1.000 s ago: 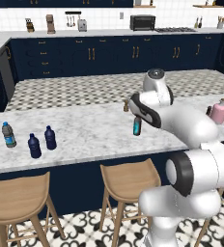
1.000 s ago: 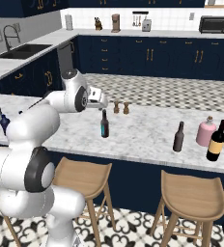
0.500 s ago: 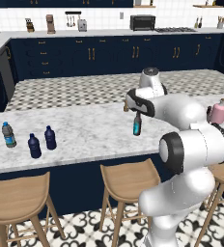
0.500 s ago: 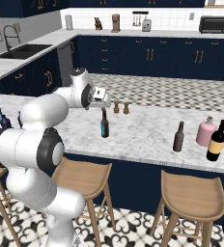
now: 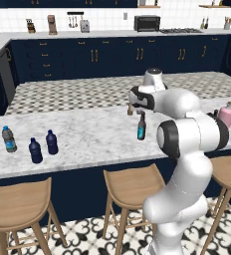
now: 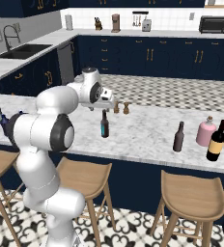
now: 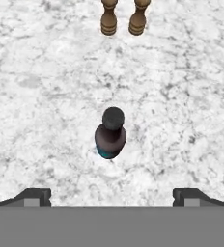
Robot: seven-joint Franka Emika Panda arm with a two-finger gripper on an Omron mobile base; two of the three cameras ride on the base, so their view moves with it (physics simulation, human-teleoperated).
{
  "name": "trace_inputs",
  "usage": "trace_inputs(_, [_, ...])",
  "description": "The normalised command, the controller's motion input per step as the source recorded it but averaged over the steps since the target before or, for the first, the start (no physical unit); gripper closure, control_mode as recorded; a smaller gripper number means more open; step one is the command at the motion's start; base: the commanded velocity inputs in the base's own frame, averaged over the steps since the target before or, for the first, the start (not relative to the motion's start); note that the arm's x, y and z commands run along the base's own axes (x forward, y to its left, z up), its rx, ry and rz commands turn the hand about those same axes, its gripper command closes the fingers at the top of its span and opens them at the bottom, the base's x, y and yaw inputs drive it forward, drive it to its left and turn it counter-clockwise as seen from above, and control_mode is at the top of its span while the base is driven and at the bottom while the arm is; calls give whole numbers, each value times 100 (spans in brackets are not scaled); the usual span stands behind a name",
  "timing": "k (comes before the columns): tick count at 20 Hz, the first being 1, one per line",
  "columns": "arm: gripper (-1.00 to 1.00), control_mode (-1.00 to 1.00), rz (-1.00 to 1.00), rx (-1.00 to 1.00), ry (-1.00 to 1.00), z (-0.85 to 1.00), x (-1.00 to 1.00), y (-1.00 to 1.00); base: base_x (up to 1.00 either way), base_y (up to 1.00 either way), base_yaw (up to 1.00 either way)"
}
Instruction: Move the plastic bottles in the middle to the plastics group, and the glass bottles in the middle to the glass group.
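A slim dark glass bottle with a teal label [image 5: 141,126] [image 6: 104,124] stands mid-counter. My gripper [image 5: 137,105] [image 6: 105,102] hovers just above it, open and pointing down. In the hand view the bottle [image 7: 110,135] shows from above, ahead of the wide-apart fingertips [image 7: 35,195], with nothing between them. A plain brown glass bottle [image 6: 178,137] stands to the right, next to the glass group: a pink bottle [image 6: 205,132] [image 5: 226,115] and a yellow-labelled dark bottle [image 6: 216,141]. Far left is the plastics group: a clear bottle [image 5: 8,139] and two navy bottles [image 5: 35,151] [image 5: 52,142].
Two small brown shakers [image 6: 116,107] [image 7: 108,19] stand just behind the teal-labelled bottle. Wooden stools [image 5: 130,187] [image 6: 193,195] line the counter's near edge. Bare marble counter [image 5: 92,134] lies between the middle and the left group.
The arm's elbow has swung round while the hand drifted slightly left, staying over the teal-labelled bottle. The gripper stays open and no bottle has moved.
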Motion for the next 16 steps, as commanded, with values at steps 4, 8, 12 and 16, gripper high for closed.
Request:
trace_inputs(4, [-100, -100, 0, 0, 11, -24, 37, -4, 0, 0, 0])
trace_inputs(8, [-100, -100, 0, 0, 10, -35, 41, 0, 0, 0, 0])
trace_inputs(12, [-100, -100, 0, 0, 11, -33, 37, 0, 0, 0, 0])
trace_inputs(16, [-100, -100, 0, 0, 9, -28, 29, 0, 0, 0, 0])
